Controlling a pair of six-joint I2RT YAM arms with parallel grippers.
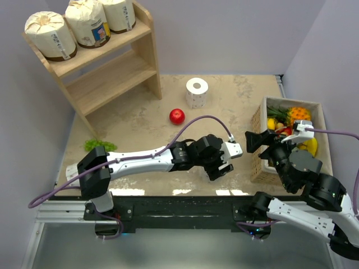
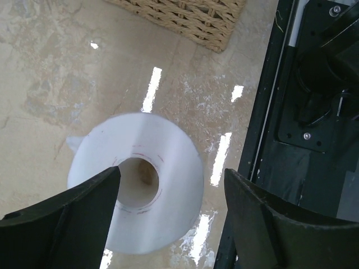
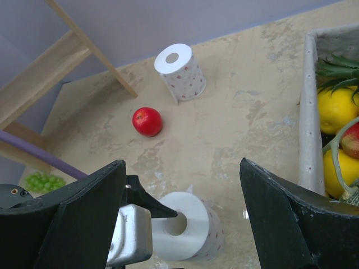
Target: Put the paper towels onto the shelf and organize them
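Left pincer [image 2: 171, 182]: spread open, gripping nothing, hanging straight above the near bare roll [image 2: 179, 213]. One finger [image 2: 67, 224] over the top of that roll, beside the rim of its hollow core; the other finger [image 2: 275, 224] out past the roll's outer side. Contact with the paper: not possible to tell.

Near bare roll: white, upright on the bench [image 2: 50, 73], core facing up, close to the front edge and near the wicker corner of the fruit box [image 2: 185, 19].

Right pincer [image 3: 182, 168]: wide open too, nothing between its fingers, held in the air over the right part of the bench, close by the near end of the fruit box and to the right of the near bare roll, clear of it.

Far bare roll [image 1: 197, 92]: white, faintly dotted, upright with core up, toward the back of the bench, between the shelf [image 1: 112, 78] and the fruit box, well apart from both pincers. Red apple [image 1: 177, 116] near it, to its front left, not touching.

Wrapped rolls [image 1: 87, 22]: three, in cream paper with labels, side by side in a row along the top tier of the shelf. Shelf of light wood, stepped, at the back left corner of the bench.

Green grapes [image 1: 100, 145]: on the bench in front of the shelf, beside the left arm.
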